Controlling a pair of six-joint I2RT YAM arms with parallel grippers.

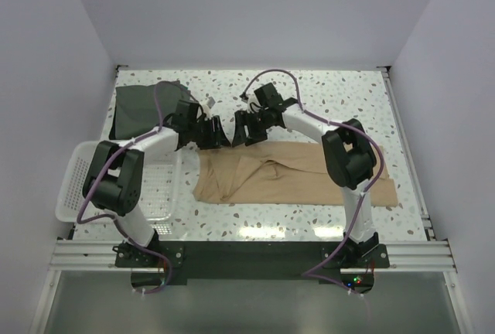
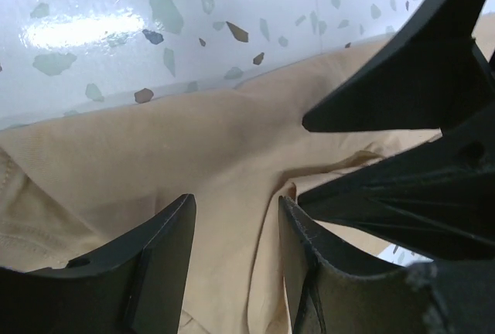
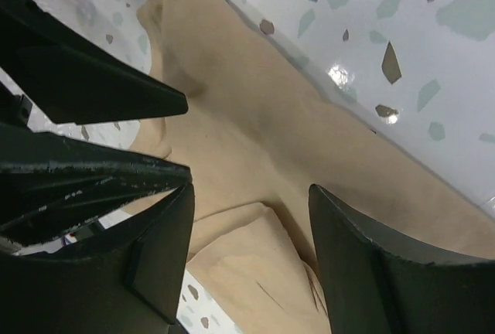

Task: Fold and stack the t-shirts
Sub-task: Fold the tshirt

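The tan t-shirt (image 1: 294, 175) lies partly folded and rumpled across the middle of the table. My left gripper (image 1: 215, 134) and right gripper (image 1: 240, 131) are close together over its far left edge. In the left wrist view the left gripper (image 2: 236, 218) is open, with tan cloth (image 2: 155, 141) below the gap between its jaws. In the right wrist view the right gripper (image 3: 251, 210) is open over a fold of the tan cloth (image 3: 255, 117). The dark grey-green t-shirt (image 1: 139, 110) lies folded at the back left. The red t-shirt is out of view.
A white mesh basket (image 1: 73, 175) stands at the left front beside the left arm. Each wrist view shows the other gripper's black fingers close by, in the left wrist view (image 2: 418, 79) and in the right wrist view (image 3: 77, 79). Terrazzo tabletop (image 1: 325, 102) lies behind the tan shirt.
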